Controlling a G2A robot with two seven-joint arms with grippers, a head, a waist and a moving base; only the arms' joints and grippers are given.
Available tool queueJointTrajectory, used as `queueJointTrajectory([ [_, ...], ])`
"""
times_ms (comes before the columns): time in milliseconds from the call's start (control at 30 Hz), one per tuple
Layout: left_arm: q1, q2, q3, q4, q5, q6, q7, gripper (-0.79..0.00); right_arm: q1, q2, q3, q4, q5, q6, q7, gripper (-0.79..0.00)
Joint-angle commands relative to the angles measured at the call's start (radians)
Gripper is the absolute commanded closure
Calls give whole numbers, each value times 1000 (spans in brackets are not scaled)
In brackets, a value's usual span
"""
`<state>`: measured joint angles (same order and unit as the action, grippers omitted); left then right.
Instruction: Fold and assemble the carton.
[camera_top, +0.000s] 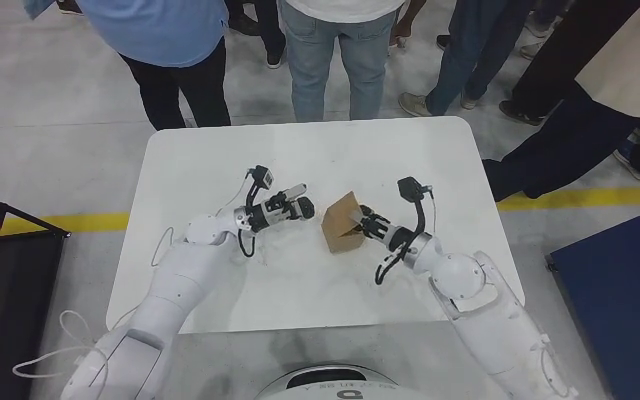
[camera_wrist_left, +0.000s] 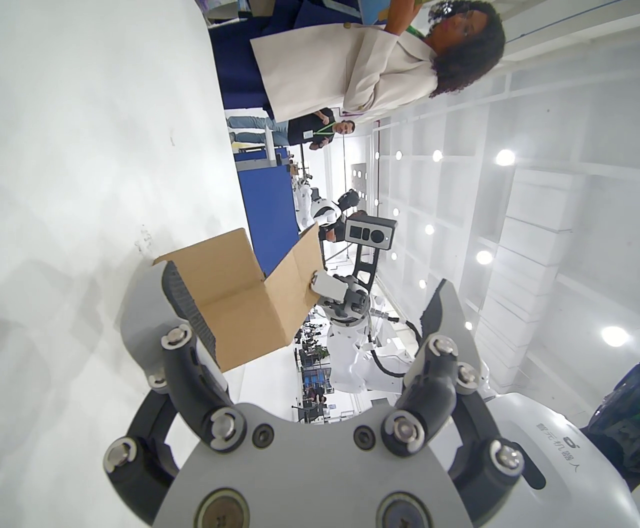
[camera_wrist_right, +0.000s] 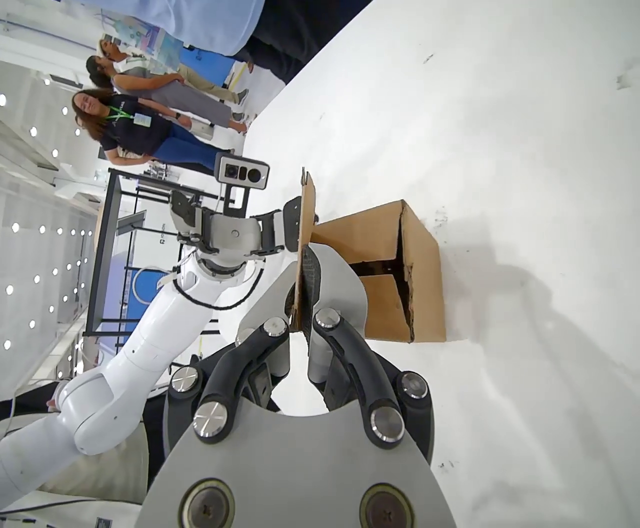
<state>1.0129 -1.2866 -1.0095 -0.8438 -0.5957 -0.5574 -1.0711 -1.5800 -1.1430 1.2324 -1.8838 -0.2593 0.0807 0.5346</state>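
Jaws of the right gripper (camera_wrist_right: 300, 272) are pinched shut on one flap (camera_wrist_right: 306, 215) of the carton (camera_top: 343, 222), cardboard sandwiched between the pads. Jaws of the left gripper (camera_wrist_left: 302, 287) are spread wide with nothing held, sitting just beside the carton's other side; can't tell if a fingertip touches the flap. Carton sits on the table (camera_top: 200, 180) near the middle, between both grippers, body already popped into a box shape and lying on its side. Step, by my read: flap folding. Body is formed, one end is not closed, and the held flap stands out straight from the opening. Next move probably calls for the right gripper to swing that flap over the opening while the left braces the body or pushes the flap in; the light box can skid on the smooth top, so it needs a counter-hold. Materials: plain brown corrugated board, matte, stiff with crisp creases, fluted edge showing, and a ragged seam along one corner in the right wrist view, where the inner flaps sit partly folded with a dark gap between. Tabletop is white, smooth and hard, with small scuffs. Fingers (camera_wrist_left: 172, 295) are grey metal with dark ribbed pads, good grip on thin board.
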Motion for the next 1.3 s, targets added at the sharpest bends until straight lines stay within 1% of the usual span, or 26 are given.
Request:
queueJointTrajectory([
  [0, 3, 2, -7, -6, 1, 0, -3, -785, -7, 2, -4, -15, -11, -26, 13, -785],
  [100, 8, 8, -20, -19, 11, -3, -5, -785, -26, 4, 19, -33, 14, -73, -12, -785],
  [167, 15, 12, -27, -39, 24, -3, -7, -785, -44, 5, 62, -23, 65, -114, -54, -785],
  [267, 41, 19, -29, -105, 58, -3, -13, -785, -67, 8, 129, 48, 158, -196, -87, -785],
  [300, 54, 22, -33, -129, 55, 4, -18, -785, -72, 9, 142, 71, 198, -232, -80, -785],
  [367, 81, 29, -46, -178, 45, 23, -34, -785, -69, 12, 161, 119, 216, -269, -56, -785],
  [433, 114, 37, -66, -221, 16, 55, -59, -785, -57, 14, 159, 146, 192, -274, -37, -785],
  [500, 145, 50, -95, -258, 37, 75, -55, -785, -44, 12, 142, 157, 191, -278, -25, -785],
  [567, 183, 65, -127, -301, 71, 113, -38, -785, -28, 10, 126, 168, 182, -282, -23, -785],
  [667, 245, 88, -177, -384, 144, 203, -8, -785, 2, 7, 98, 193, 170, -285, -21, -785],
  [733, 293, 99, -195, -452, 147, 266, -28, -785, 27, 4, 77, 220, 158, -289, -22, -785],
  [800, 324, 106, -189, -500, 152, 335, -70, -785, 49, -1, 52, 246, 156, -292, -23, -785],
  [867, 330, 107, -172, -517, 186, 363, -71, -785, 67, -4, 33, 270, 158, -297, -16, -785],
  [933, 320, 104, -153, -512, 203, 367, -38, -785, 76, -6, 17, 284, 176, -311, 2, -785],
  [1067, 283, 94, -121, -495, 241, 339, 47, -785, 77, -6, 13, 308, 233, -342, 42, -785],
  [1267, 229, 81, -77, -461, 267, 310, 110, -785, 47, -1, 35, 315, 331, -392, 102, -785],
])
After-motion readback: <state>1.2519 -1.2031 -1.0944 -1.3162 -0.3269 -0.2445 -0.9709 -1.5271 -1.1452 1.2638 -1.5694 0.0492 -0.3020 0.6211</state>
